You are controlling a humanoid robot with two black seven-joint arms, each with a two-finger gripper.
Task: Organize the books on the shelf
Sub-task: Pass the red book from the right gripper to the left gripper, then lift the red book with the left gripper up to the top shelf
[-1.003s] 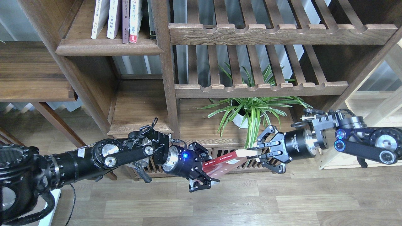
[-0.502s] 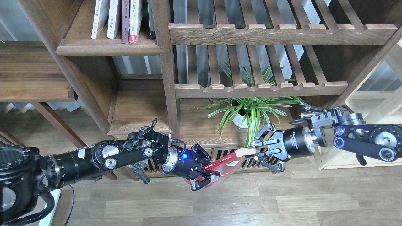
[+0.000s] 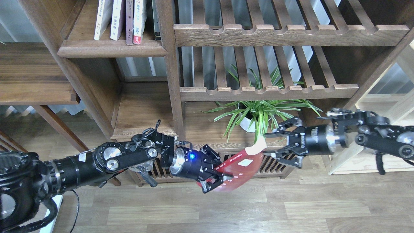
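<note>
A thin red book [image 3: 241, 163] with white title hangs low in front of the cabinet, its cover bowed downward. My left gripper [image 3: 216, 177] is shut on the book's lower left end. My right gripper [image 3: 270, 144] comes in from the right with its fingers spread, standing on either side of the book's white upper corner [image 3: 257, 147]. The shelf [image 3: 113, 50], a dark brown board with a thick rounded lip, is at the upper left, far above both grippers.
Several thin upright spines [image 3: 129, 19] stand on that shelf. Slatted racks [image 3: 268, 92] fill the middle. A potted spider plant [image 3: 258, 113] sits right behind the book. A lower cubby [image 3: 142, 110] lies left of the post; pale shelving [image 3: 381, 152] stands right.
The right gripper has spread its fingers, turned and risen slightly. The left gripper has closed on the book, and the book now tilts up to the right with its cover sagging.
</note>
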